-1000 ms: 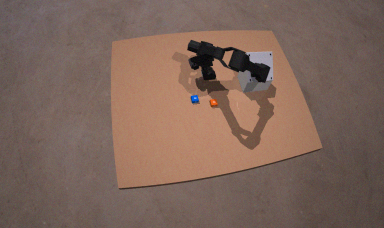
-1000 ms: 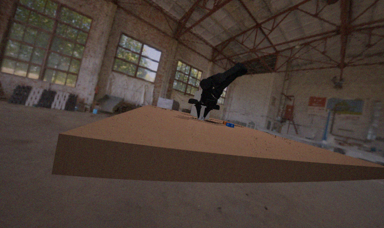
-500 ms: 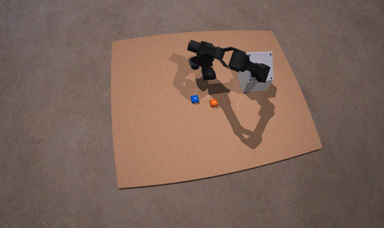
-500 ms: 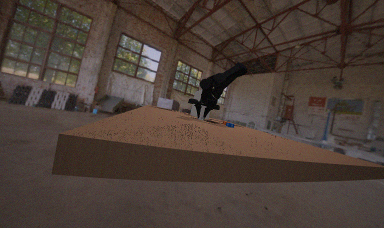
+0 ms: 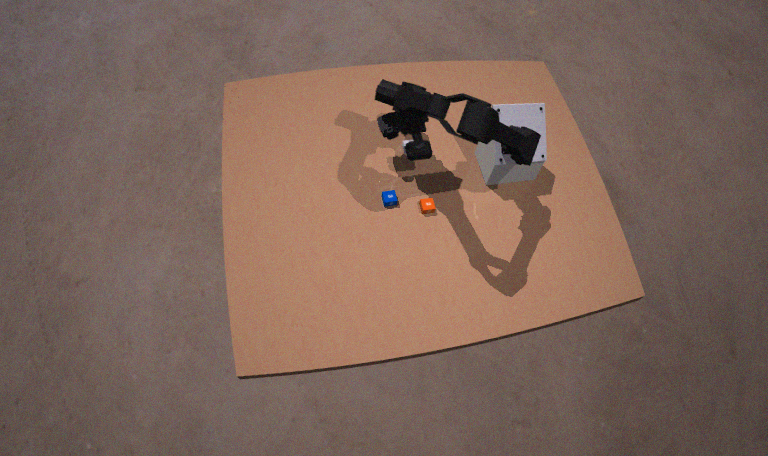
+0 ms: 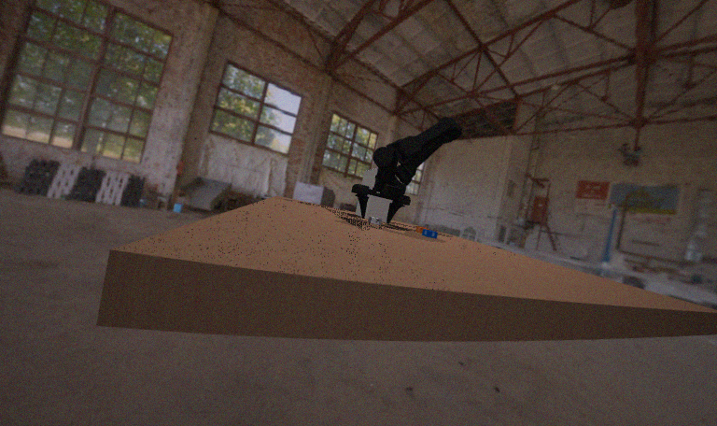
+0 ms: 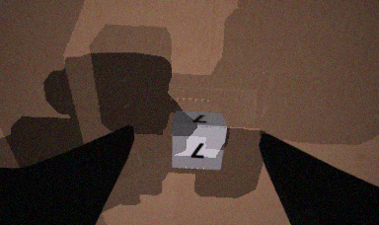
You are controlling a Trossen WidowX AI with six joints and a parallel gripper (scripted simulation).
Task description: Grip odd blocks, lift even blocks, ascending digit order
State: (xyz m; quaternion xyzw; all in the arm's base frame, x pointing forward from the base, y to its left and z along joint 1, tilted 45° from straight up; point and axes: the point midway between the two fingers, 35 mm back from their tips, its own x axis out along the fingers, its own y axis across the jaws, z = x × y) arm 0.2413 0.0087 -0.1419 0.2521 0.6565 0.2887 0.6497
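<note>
A white block (image 7: 211, 136) (image 6: 375, 220) with a black 7 on its top and on a side face sits on the table; in the top view only a bit of it (image 5: 406, 144) shows beside the gripper. My gripper (image 7: 196, 135) (image 6: 376, 220) is open, with one finger on each side of the white block and a gap to both. A blue block (image 5: 389, 197) (image 6: 429, 234) and an orange block (image 5: 427, 205) (image 6: 419, 230) lie on the table away from the gripper. Their digits are too small to read.
The arm's pale base box (image 5: 523, 128) stands toward the right of the brown table top (image 5: 317, 292). The arm reaches left from it over the table and casts dark shadows around the blocks.
</note>
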